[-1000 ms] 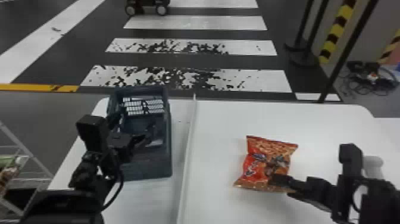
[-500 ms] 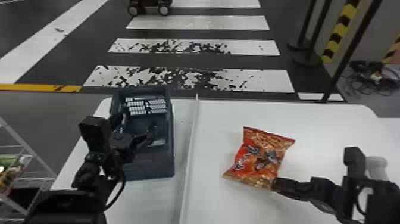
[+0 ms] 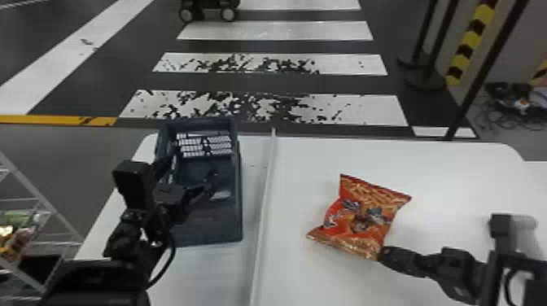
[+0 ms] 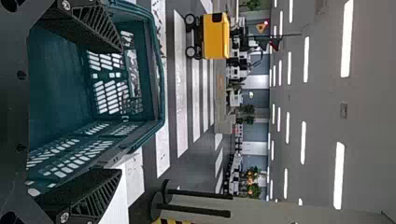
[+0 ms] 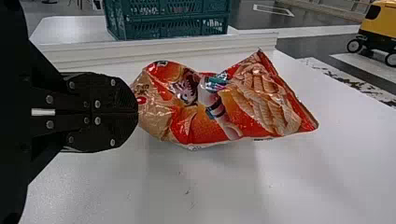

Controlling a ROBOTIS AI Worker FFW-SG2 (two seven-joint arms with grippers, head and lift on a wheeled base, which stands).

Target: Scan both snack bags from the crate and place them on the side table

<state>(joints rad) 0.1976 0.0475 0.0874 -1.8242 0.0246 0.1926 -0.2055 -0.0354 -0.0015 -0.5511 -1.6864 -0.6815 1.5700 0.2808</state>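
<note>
Far left, wire rack, some packets on it, details blurred. Next, left gripper over the open top of the dark blue-green crate, pointing in and away from the robot. Its fingers are wide apart, nothing between them, crate interior seen behind in the left wrist view. Crate stands upright on the left part of the white table, near the strip; mesh openings in the walls, small pale patch inside, can't tell what. Beyond the table, about in line with the crate, a wheeled cart on the floor; yellow body in the left wrist view. White crossing stripes across the dark floor behind the table.

Then the long raised white strip, running front to back on the table.

Right of the strip: snack bag, red and orange, crinkled, the white table beneath it. Right gripper has it, fingers pressed together on one end of the bag, coming in from the right; rest of the bag sticks out past the tips. Can't tell if the bag's underside touches the table.

Pale rounded thing just beside the right arm, partly hidden, unclear. Behind the table, right side: dark posts, black-and-yellow striped pole, then tangled cables on the floor, far right.
</note>
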